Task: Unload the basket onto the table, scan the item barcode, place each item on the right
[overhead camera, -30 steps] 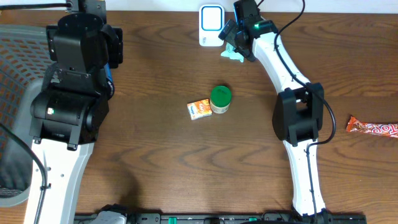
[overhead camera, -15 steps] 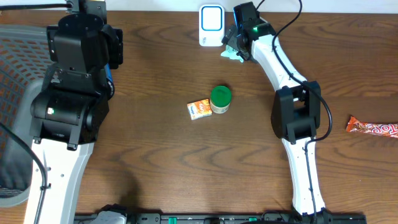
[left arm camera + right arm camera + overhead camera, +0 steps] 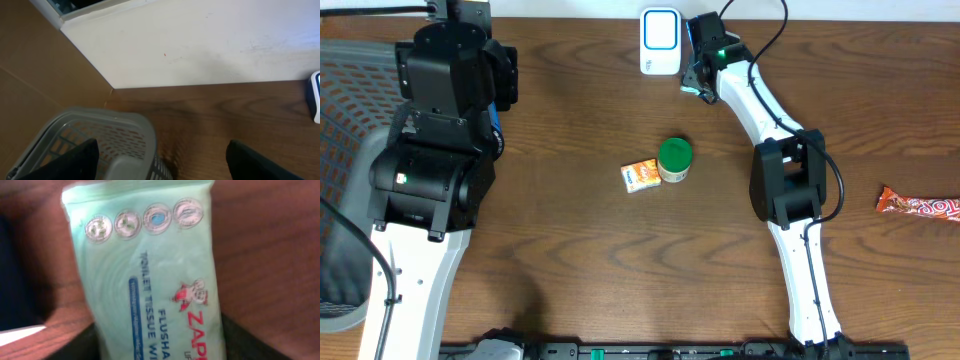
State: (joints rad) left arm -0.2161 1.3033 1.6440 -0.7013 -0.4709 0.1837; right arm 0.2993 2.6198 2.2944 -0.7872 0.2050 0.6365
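A pale green pack of flushable tissue wipes (image 3: pixel 150 280) lies on the brown table and fills the right wrist view. My right gripper (image 3: pixel 159 340) straddles its near end, one dark finger pressed against each long side. From overhead, the pack (image 3: pixel 694 90) peeks out under that gripper (image 3: pixel 698 80), just right of the white and blue scanner (image 3: pixel 661 40) at the table's back edge. No barcode shows on the pack's upper face. My left gripper (image 3: pixel 162 160) hangs open over the table's back left corner with nothing between its fingers.
A grey mesh basket (image 3: pixel 125 145) stands on the table at the left edge, below the left gripper. A green-lidded jar (image 3: pixel 674 158) and a small orange box (image 3: pixel 641 175) sit mid-table. A candy bar (image 3: pixel 918 206) lies at the far right. The white wall (image 3: pixel 200 40) runs behind.
My right gripper has come down and narrowed its jaws onto the wipes pack. The left arm has stayed still.
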